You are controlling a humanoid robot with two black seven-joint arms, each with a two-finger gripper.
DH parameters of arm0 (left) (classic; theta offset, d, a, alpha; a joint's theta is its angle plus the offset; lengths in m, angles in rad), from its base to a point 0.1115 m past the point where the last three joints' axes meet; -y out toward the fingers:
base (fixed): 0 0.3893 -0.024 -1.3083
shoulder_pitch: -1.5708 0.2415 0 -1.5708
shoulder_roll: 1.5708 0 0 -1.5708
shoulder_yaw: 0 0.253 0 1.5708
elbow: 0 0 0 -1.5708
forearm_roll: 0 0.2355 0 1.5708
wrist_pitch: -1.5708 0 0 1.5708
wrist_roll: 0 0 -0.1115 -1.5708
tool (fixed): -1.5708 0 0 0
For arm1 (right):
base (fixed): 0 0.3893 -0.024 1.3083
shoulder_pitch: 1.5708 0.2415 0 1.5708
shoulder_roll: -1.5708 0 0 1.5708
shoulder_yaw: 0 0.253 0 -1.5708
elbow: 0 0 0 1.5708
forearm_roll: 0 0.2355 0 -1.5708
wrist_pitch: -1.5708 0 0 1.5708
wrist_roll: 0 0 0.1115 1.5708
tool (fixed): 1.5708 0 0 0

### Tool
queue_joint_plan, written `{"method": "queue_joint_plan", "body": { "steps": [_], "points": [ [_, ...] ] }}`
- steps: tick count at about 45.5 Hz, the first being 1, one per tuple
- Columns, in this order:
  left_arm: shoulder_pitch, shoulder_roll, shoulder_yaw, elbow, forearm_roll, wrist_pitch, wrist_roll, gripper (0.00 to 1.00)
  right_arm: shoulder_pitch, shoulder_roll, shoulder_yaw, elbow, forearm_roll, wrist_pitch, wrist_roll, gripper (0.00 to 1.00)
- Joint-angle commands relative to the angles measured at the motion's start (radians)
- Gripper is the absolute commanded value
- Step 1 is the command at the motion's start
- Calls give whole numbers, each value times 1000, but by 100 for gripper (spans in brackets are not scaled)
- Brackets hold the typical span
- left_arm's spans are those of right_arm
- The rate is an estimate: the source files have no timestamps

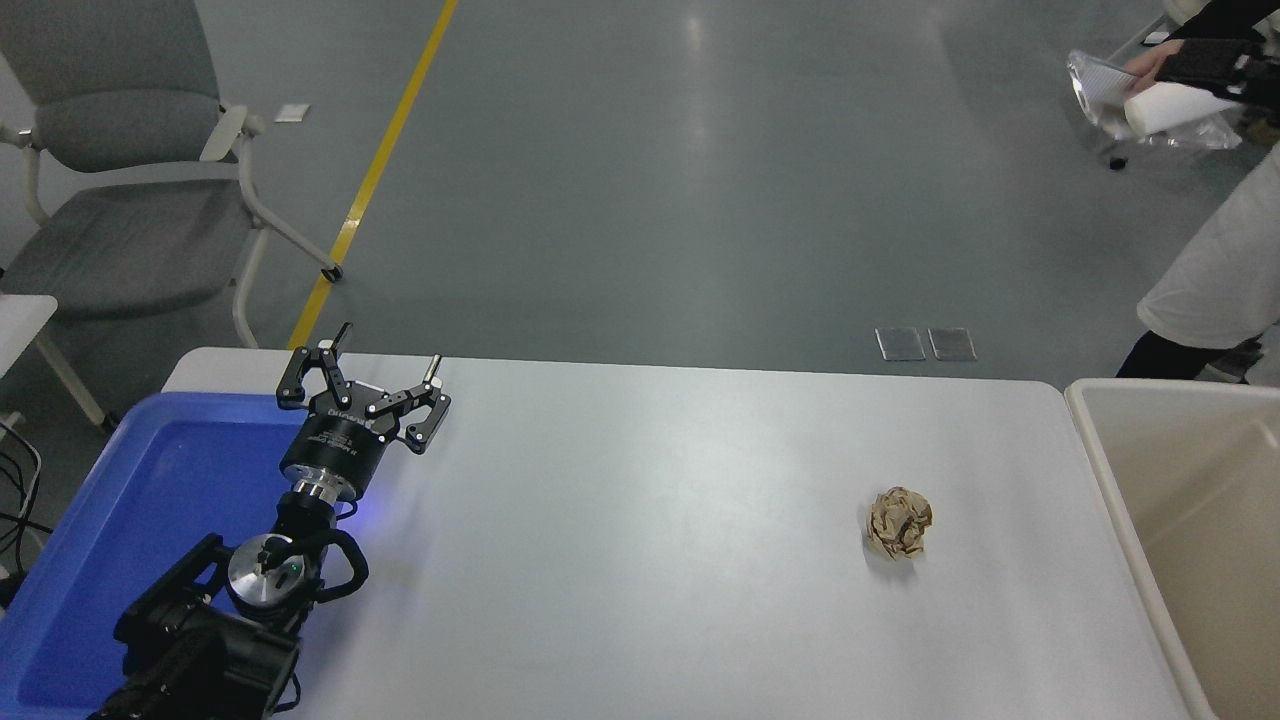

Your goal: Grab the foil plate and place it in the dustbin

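The desk (640, 560) is a smooth white slab with rounded far corners, its matte top catching a soft sheen. On its left end sits a shallow tray (140, 480) of glossy bright blue plastic, cut off by the picture's left and near edges. The left gripper (385, 358) rises over the tray's right rim on a black arm with a polished metal joint; its fingers (432, 368) are spread wide apart, pinching nothing. The right gripper is partly in view at the top right corner.

Toward the right of the desk lies a small paper ball (899, 523), brown, crumpled and roughly round, alone on the surface. Just beyond the desk's right end stands the dustbin (1110, 470), beige plastic with a thick pale rim and smooth walls; only its left part shows, the rest cut by the right and near edges.

The foil plate (1092, 88) is nowhere on the desk. It is far off at the top right, held up in the air by a person's hand (1150, 62) above the grey floor. It looks shiny and silvery with a ridged face, tilted up on edge, but it is small, partly hidden behind a white roll (1175, 105) held with it, so its long axis is hard to make out. The person (1210, 260) is cut off by the right edge, showing a pale garment and a dark leg.

At the far left stands a grey padded chair (120, 200) with pale armrests.
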Motion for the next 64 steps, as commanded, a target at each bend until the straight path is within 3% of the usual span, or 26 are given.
{"method": "queue_joint_plan", "body": {
  "steps": [1,14,34,42,64],
  "points": [
    [0,0,0,0,0,0,0,99,148,88,-159,143,-2,143,0,100],
    [0,0,0,0,-1,0,0,99,309,94,-268,557,-1,207,0,100],
    [0,0,0,0,-1,0,0,99,310,82,-338,784,17,255,-8,100],
    [0,0,0,0,-1,0,0,99,300,88,-374,804,16,256,-46,100],
    [0,0,0,0,-1,0,0,99,267,94,-369,806,17,258,-44,100]
  ]
}}
